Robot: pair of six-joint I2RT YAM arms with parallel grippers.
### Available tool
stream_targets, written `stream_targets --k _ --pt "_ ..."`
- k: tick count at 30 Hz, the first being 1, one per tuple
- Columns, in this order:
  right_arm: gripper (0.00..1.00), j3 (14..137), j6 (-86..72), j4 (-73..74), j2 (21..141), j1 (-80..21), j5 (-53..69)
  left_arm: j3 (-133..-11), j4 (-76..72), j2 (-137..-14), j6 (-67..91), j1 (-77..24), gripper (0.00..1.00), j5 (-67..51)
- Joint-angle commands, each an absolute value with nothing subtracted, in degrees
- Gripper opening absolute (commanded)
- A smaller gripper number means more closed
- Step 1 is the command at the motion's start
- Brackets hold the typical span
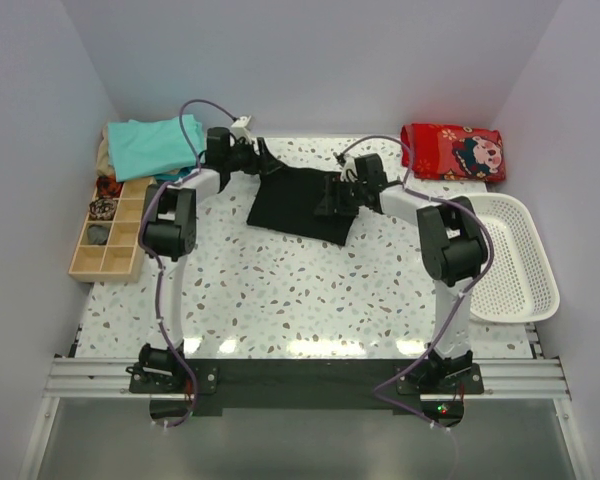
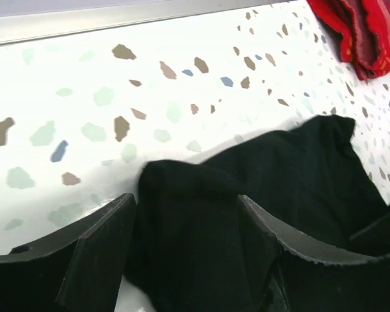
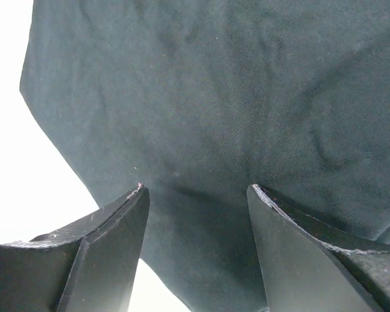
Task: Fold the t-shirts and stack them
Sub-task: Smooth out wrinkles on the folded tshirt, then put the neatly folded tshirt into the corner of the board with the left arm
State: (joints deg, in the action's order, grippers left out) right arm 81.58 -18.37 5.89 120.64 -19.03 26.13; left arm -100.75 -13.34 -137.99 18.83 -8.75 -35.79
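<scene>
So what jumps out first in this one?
The black t-shirt, lying mid-table toward the far edge, with the left hand and right hand both open at it, one on each side. Then the colours: folded teal t-shirts far left, a red patterned cloth far right.

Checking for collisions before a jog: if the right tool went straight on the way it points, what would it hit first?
The black t-shirt: its cloth fills the whole view ahead of the open right tool. How near it lies is unclear.
</scene>
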Motion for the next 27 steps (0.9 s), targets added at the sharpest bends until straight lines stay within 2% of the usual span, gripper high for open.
stream_targets --k 1,6,12,14,18,22,27 --pt "0.66 76.21 -14.59 11.78 117.87 -19.77 19.78 -104.06 -12.22 -140.01 17.23 -6.94 0.69 -33.75" --pt "0.65 76.29 -12.92 10.99 113.65 -19.86 19.08 -106.35 -9.15 -141.07 16.09 -6.77 0.69 -31.65" --pt "0.69 76.55 -12.48 11.94 102.67 -19.69 10.82 -98.62 -10.11 -132.47 15.38 -6.77 0.71 -27.16" --pt "0.7 77.42 -13.27 13.35 100.91 -19.34 6.36 -95.37 -9.5 -130.53 15.82 -6.86 0.71 -27.94" --pt "0.71 77.35 -16.07 17.75 100.29 -17.76 5.62 -88.96 -11.86 -126.66 18.01 -6.94 0.71 -31.46" --pt "0.71 74.98 -19.86 17.06 100.72 -16.44 8.25 -83.33 -16.34 -125.95 20.12 -6.94 0.72 -35.75" --pt "0.72 69.35 -24.6 10.3 100.9 -13.98 13.44 -83.41 -21.17 -128.14 23.45 -6.94 0.72 -42.53"
